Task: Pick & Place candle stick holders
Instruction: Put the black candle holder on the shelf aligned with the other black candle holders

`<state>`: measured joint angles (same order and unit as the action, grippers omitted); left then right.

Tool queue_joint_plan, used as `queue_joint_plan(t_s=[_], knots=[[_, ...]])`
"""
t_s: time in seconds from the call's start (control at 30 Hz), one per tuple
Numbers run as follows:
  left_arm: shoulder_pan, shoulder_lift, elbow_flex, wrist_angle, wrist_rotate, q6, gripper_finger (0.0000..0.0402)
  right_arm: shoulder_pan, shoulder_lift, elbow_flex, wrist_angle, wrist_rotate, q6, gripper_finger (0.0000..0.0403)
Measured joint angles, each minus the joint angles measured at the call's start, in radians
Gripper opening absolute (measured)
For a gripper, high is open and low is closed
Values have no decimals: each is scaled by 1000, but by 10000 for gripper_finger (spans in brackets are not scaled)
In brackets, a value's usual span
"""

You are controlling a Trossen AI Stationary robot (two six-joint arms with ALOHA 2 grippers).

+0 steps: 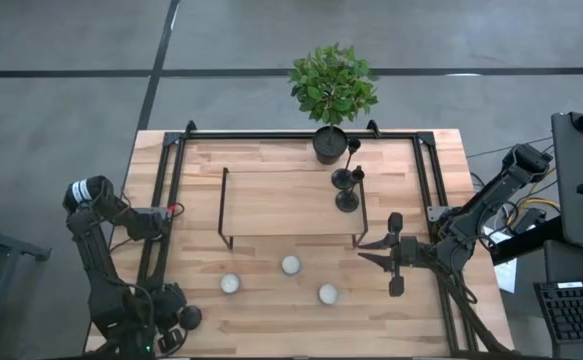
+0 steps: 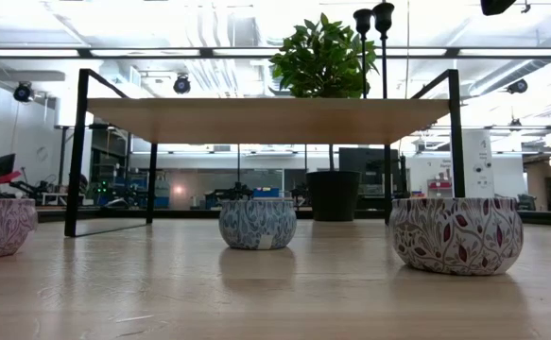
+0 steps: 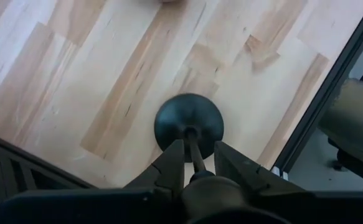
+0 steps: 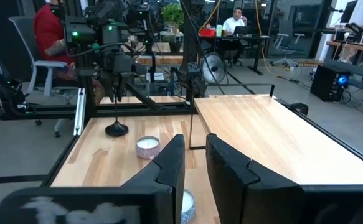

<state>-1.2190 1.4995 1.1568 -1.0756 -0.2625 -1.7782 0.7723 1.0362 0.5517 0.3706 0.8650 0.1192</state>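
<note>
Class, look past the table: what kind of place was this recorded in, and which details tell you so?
Probably a robotics lab or open-plan workshop. The right wrist view shows a person seated at a desk amid cables, a floor fan stands nearby, and the wooden table sits in a metal frame on a concrete floor.

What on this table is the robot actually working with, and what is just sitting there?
In the job: held candle stick holder, stem in the jaws of the left gripper; two more on the shelf: rear holder, front holder.
Just lying about: left tealight, middle tealight, right tealight, potted plant. The right gripper waits open beside the shelf.
</note>
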Motion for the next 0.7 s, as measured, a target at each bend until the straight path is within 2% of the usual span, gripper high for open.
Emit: queue_joint_plan(t_s=[0.53,0.7], knots=[[73,-52,1,3,-25,111,75,0,0,0,0,-5,1,74],[129,-90,2,12,-73,192,77,-2,0,0,0,-75,9,79]])
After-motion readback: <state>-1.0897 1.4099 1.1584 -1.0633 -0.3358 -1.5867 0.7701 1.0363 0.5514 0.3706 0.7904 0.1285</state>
